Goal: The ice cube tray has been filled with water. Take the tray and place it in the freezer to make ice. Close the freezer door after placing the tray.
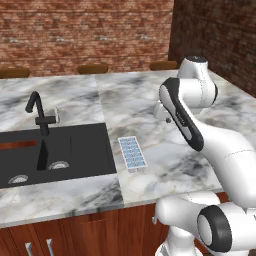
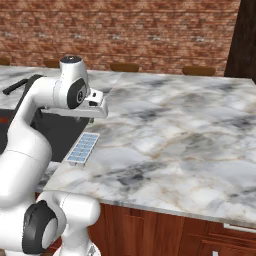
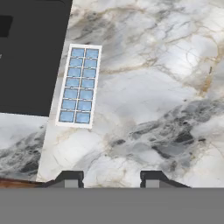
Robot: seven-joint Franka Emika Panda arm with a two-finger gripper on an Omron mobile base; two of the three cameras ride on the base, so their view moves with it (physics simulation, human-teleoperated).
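Note:
The ice cube tray (image 1: 132,154) (image 2: 83,148) (image 3: 79,85) lies flat on the marble counter (image 2: 170,135), just right of the sink. It is white, with two rows of cells holding pale blue water (image 3: 78,83). My gripper (image 3: 111,178) hangs above the counter, to the right of the tray and nearer the counter's front edge, looking straight down. Its fingertips (image 3: 70,178) stand apart with only bare marble between them, and they touch nothing. The hand (image 2: 96,106) sits high over the tray's far end in the right base view. The freezer and its door are out of view.
A black sink (image 1: 75,150) with a black faucet (image 1: 40,112) adjoins the tray's left side. The counter's front edge (image 1: 65,212) runs close below the tray, with wooden cabinets under it. Chair backs (image 2: 125,66) line the far side before a brick wall.

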